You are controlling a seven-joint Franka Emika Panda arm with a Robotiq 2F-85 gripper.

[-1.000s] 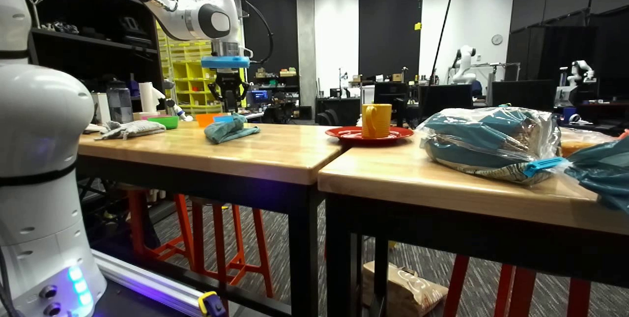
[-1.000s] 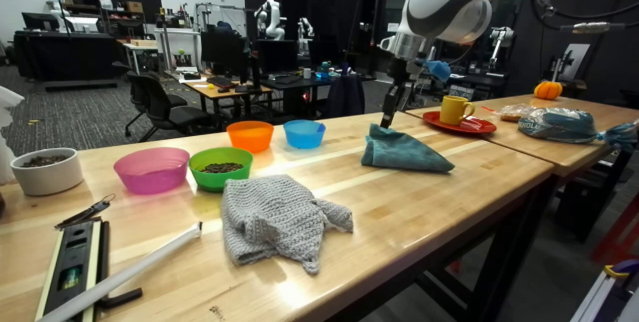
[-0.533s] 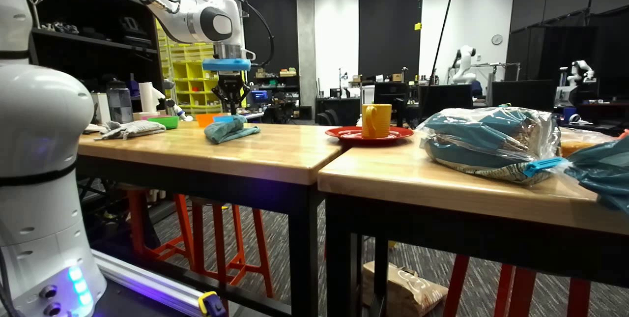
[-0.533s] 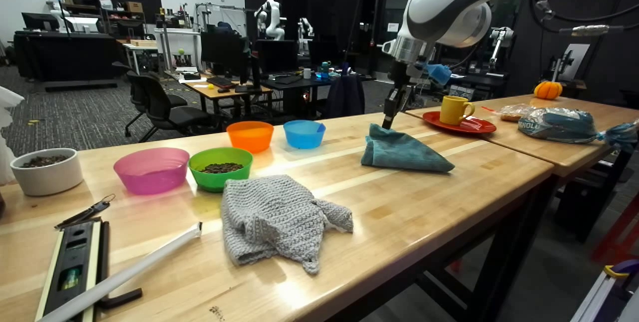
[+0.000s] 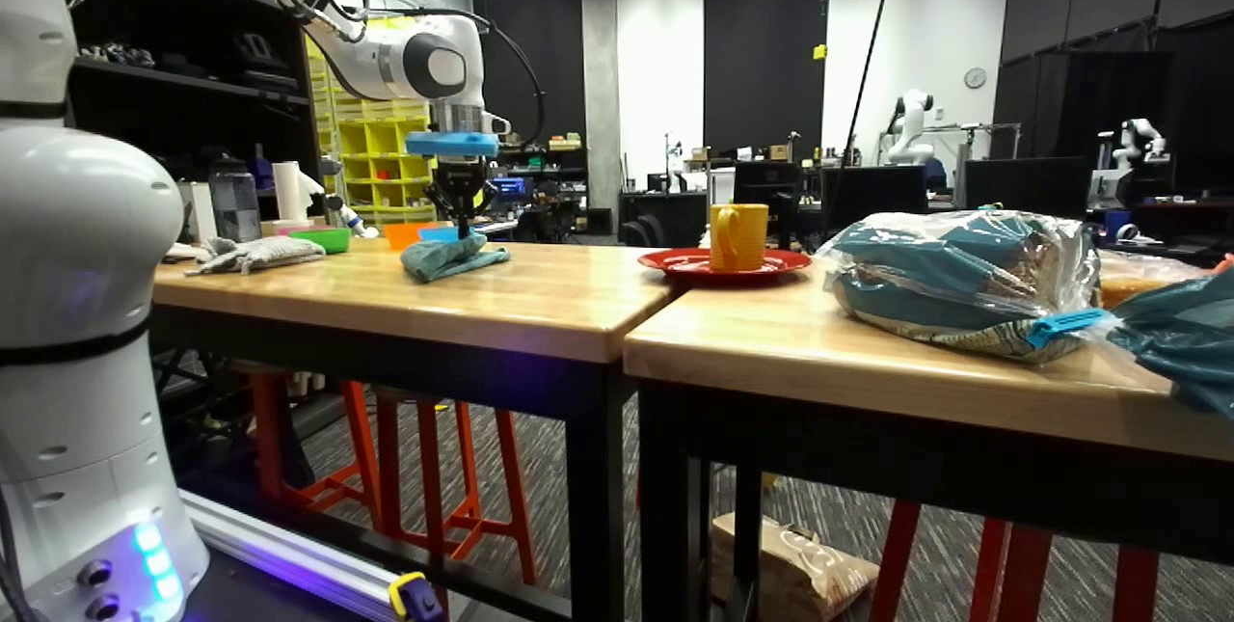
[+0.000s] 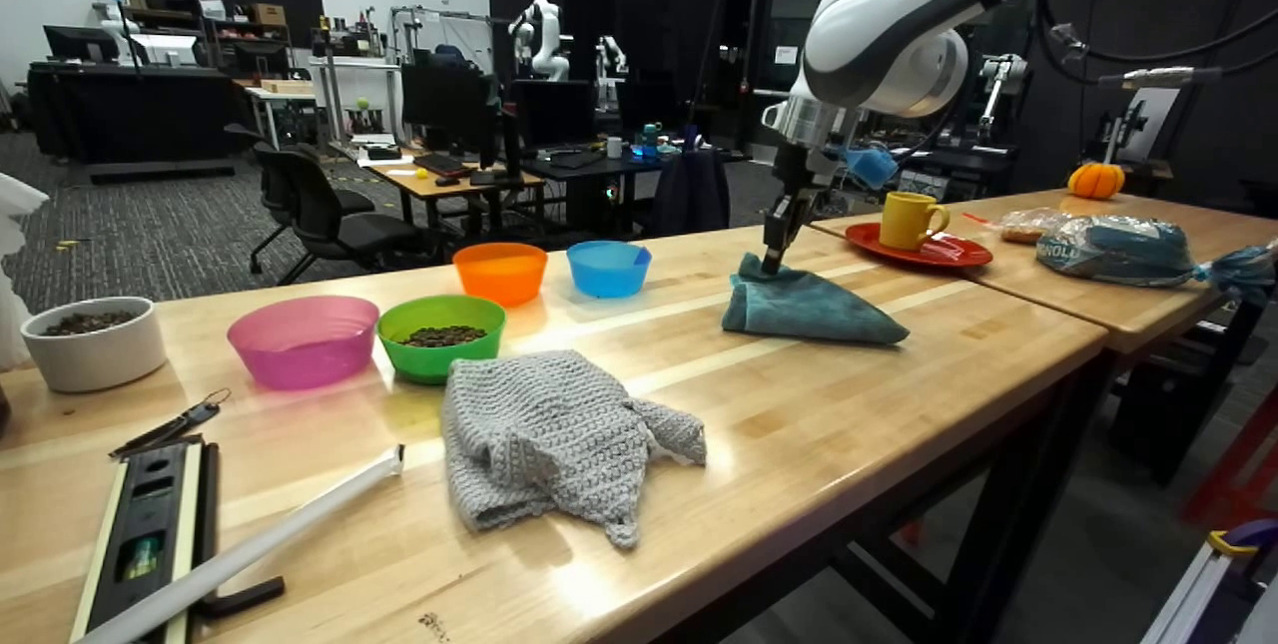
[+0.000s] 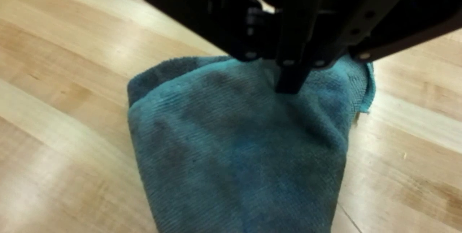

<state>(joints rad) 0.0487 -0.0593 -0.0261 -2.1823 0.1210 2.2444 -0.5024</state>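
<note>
My gripper points down at a folded teal cloth on the wooden table. Its fingertips touch the raised far end of the cloth and press a dent into it. In the wrist view the gripper comes in from the top, its fingers together with no gap seen between the tips. The cloth spreads below them, with creases to the right of the tips. I see no fold of cloth clearly pinched between the fingers. The gripper and cloth also show in an exterior view.
A yellow mug stands on a red plate beyond the cloth. A blue bowl, an orange bowl and a green bowl stand on the same table. A grey knitted cloth lies nearer. A bagged loaf lies past the plate.
My gripper has come down from just above the teal cloth onto it. The top of the cloth is now pushed in at the fingertips. The fingers were partly open before and are shut now.
</note>
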